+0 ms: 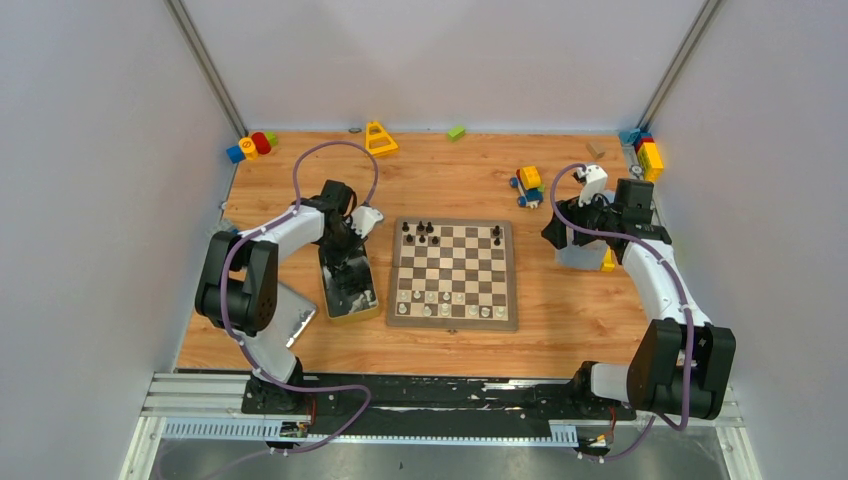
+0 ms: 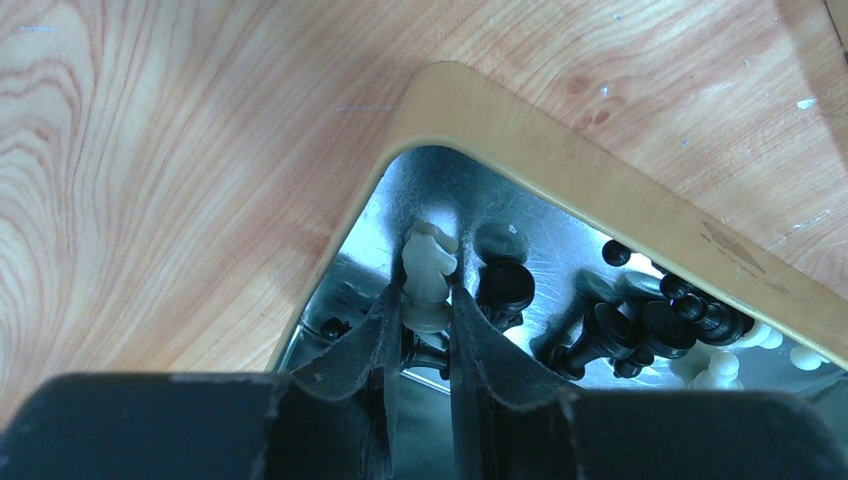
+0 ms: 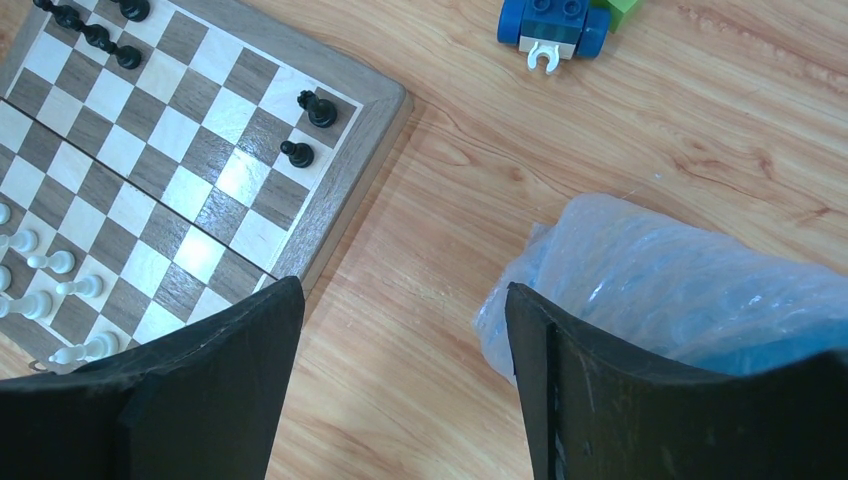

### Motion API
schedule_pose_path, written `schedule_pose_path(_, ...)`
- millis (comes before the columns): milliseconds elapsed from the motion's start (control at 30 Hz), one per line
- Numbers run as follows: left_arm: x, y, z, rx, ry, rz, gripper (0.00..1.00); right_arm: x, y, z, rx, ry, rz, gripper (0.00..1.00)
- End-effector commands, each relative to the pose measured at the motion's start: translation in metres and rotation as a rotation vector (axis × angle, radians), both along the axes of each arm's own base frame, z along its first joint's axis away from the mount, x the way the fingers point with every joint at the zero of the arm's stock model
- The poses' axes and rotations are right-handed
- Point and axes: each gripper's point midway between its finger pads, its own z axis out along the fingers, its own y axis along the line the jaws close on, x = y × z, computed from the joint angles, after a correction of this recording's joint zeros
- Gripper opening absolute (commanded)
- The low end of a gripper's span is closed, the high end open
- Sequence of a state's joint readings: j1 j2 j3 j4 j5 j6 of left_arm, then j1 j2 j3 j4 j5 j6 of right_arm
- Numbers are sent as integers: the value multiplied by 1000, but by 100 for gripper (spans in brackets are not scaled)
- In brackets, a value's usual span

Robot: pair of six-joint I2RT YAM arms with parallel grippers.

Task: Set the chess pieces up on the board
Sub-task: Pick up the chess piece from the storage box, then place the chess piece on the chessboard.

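The left gripper (image 2: pixel 428 300) is down inside the tin (image 2: pixel 560 180), its two dark pads pressed against opposite sides of the base of a white knight (image 2: pixel 428 262). The hold is low on the foot, and the piece must be turned upright before it can be stood on a square. The knight lies on its side in a corner of the tin, close to its tan rim. The heap of loose black pieces (image 2: pixel 640 325) lies off to one side, so the fingers have room to straddle it. The chessboard (image 1: pixel 470 265) lies just beside the tin. It has a few black men (image 1: pixel 420 232) at its far edge and a line of white men (image 1: pixel 445 300) along its near rows, so the knight likely belongs at the near edge. The left arm reaches forward from its base, elbow bent, wrist tipped steeply down into the tin. The right gripper (image 3: pixel 400 300) hangs with its jaws spread wide and nothing between them, over bare table (image 3: pixel 420 200) between the board's corner and a crumpled bluish plastic bag (image 3: pixel 680 280). That arm is extended along the right side, well clear of the left arm's path to the board.
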State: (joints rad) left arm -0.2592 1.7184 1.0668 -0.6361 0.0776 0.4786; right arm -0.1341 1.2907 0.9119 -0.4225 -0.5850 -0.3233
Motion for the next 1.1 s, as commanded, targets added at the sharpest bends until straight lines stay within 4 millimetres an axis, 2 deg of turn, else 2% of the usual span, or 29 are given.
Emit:
schedule_pose_path(0,11,-7,21,-54,-78,-18,21,10,2,24,5,-63,18,75)
schedule_pose_path(100,13,-12,41,-89,-129,-30,18,8,7,38,37,-81,26,76)
schedule_pose_path(267,12,-25,88,-187,-245,-58,16,-2,29,79,109,-161,112,77)
schedule_pose_path(367,1,-39,112,-279,-262,-96,16,-16,56,109,180,-207,233,78)
schedule_pose_path(467,-19,-68,141,-457,-255,-184,18,-36,94,137,279,-233,404,79)
schedule_pose_path(533,-32,-87,158,-573,-243,-240,19,-50,124,148,320,-238,518,79)
schedule_pose_path(633,-52,-116,175,-681,-222,-342,21,-69,170,150,341,-236,685,79)
schedule_pose_path(767,-76,-146,182,-713,-197,-492,21,-80,213,141,373,-167,820,78)
schedule_pose_path(933,-90,-168,196,-735,-171,-591,22,-86,251,126,439,-38,932,75)
schedule_pose_path(1067,-97,-176,204,-756,-166,-628,21,-87,269,114,458,30,973,72)
